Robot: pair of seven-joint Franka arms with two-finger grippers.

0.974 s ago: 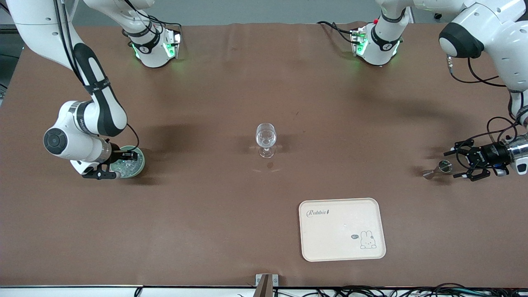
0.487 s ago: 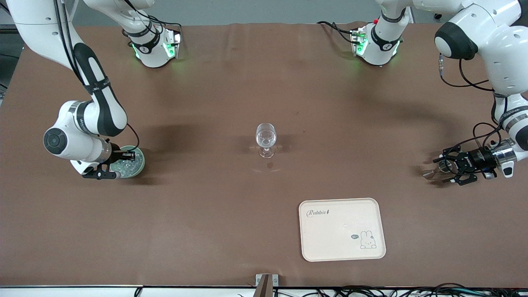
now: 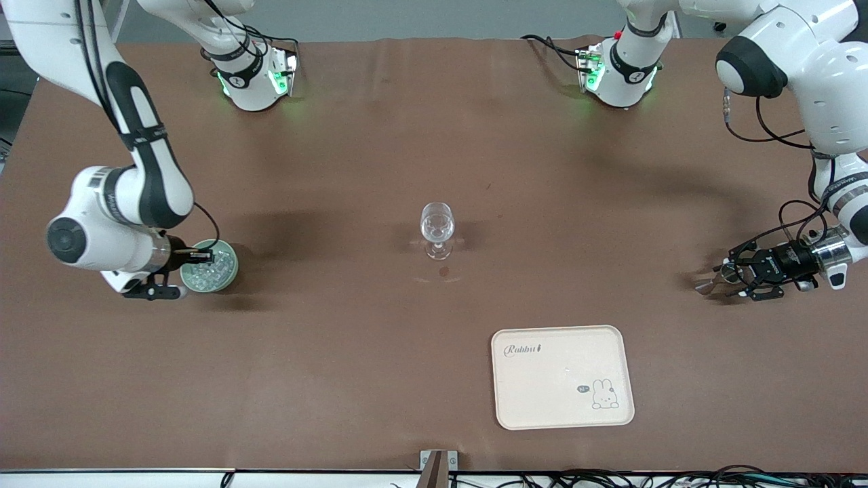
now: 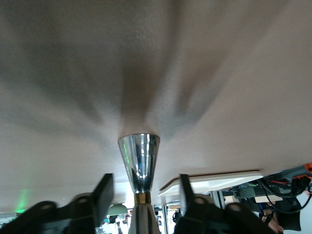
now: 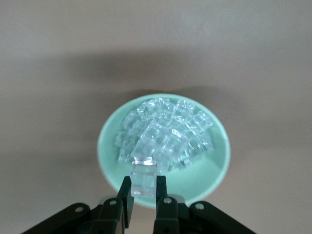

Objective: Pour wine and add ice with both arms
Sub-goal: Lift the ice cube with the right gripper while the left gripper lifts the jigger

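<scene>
A pale green bowl (image 3: 232, 274) holds a heap of ice (image 3: 211, 273) toward the right arm's end of the table. My right gripper (image 3: 202, 256) is over the bowl's edge. In the right wrist view my right gripper (image 5: 144, 184) is shut on one clear ice cube (image 5: 144, 171) just above the ice heap (image 5: 168, 134) in the bowl (image 5: 209, 178). An empty wine glass (image 3: 437, 227) stands mid-table. My left gripper (image 3: 734, 278) is low at the left arm's end, open around a steel jigger (image 3: 711, 282) standing upright. The jigger (image 4: 139, 155) stands between the open fingers (image 4: 104, 187), which do not touch it.
A cream tray (image 3: 515, 400) with a rabbit print lies nearer to the front camera than the wine glass, toward the left arm's end. A small dark spot (image 3: 443, 272) marks the brown cloth just in front of the glass. Both arm bases stand along the table's back edge.
My left gripper slid forward so its open fingers now flank the jigger. My right arm shifted toward its end of the table and up a little, with an ice cube in the gripper.
</scene>
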